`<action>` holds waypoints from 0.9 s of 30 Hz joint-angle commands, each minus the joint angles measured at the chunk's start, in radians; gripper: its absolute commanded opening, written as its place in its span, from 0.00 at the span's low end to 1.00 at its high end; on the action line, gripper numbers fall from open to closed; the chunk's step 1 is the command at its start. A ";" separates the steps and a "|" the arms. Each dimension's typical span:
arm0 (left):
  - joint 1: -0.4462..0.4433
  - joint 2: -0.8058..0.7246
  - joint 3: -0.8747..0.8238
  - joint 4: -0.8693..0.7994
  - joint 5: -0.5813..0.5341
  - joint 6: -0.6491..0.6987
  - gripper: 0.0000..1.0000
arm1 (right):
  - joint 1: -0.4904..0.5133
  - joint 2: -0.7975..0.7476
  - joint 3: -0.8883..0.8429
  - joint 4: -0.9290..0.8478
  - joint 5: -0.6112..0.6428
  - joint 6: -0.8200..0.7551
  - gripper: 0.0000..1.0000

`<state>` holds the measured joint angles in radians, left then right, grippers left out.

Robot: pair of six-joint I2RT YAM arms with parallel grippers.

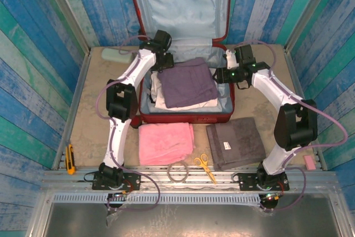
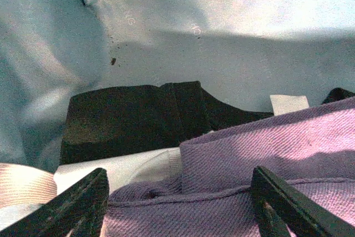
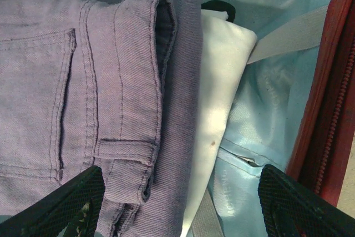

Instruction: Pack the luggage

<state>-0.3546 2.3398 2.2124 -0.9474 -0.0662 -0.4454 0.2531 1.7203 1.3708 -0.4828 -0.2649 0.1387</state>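
Note:
The luggage (image 1: 183, 118) is a red hard-shell suitcase lying open, its lid standing up at the back with pale lining. Folded purple jeans (image 1: 191, 81) lie on top of a white garment (image 1: 166, 101) inside it. My left gripper (image 1: 161, 65) hangs open over the jeans' back left corner. In the left wrist view, my left gripper (image 2: 180, 209) straddles a fold of the jeans (image 2: 266, 148) without pinching it, and a black garment (image 2: 133, 120) lies beyond. My right gripper (image 1: 222, 74) is open at the suitcase's right side. In the right wrist view, my right gripper (image 3: 183, 206) stands over the jeans' edge (image 3: 83, 81) and the white garment (image 3: 222, 81).
In front of the suitcase lie a pink towel (image 1: 165, 142), a grey towel (image 1: 236, 141), yellow-handled scissors (image 1: 205, 166) and a ring (image 1: 177, 171). A yellow cutter (image 1: 70, 159) sits at the left edge and a greenish pouch (image 1: 113, 55) at the back left. The red zipper rim (image 3: 327, 109) is close to my right fingers.

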 commanded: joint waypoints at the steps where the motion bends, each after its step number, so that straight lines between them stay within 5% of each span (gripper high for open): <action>1: 0.002 0.080 0.003 -0.002 0.013 0.000 0.68 | 0.002 -0.037 -0.018 -0.030 0.018 -0.004 0.75; 6: 0.002 0.087 0.002 -0.005 0.013 0.007 0.59 | 0.002 -0.037 -0.020 -0.031 0.018 -0.002 0.75; 13: -0.006 0.056 -0.018 0.079 0.183 0.073 0.15 | 0.002 -0.032 -0.011 -0.036 0.020 0.003 0.75; 18: -0.032 -0.063 -0.097 0.205 0.140 0.129 0.00 | 0.001 -0.030 0.002 -0.036 0.018 0.006 0.75; 27: -0.121 -0.308 -0.324 0.466 -0.058 0.364 0.00 | 0.002 -0.035 -0.001 -0.030 0.028 0.010 0.75</action>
<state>-0.4126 2.2314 1.9484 -0.6365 -0.0620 -0.2039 0.2531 1.7134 1.3613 -0.4942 -0.2565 0.1417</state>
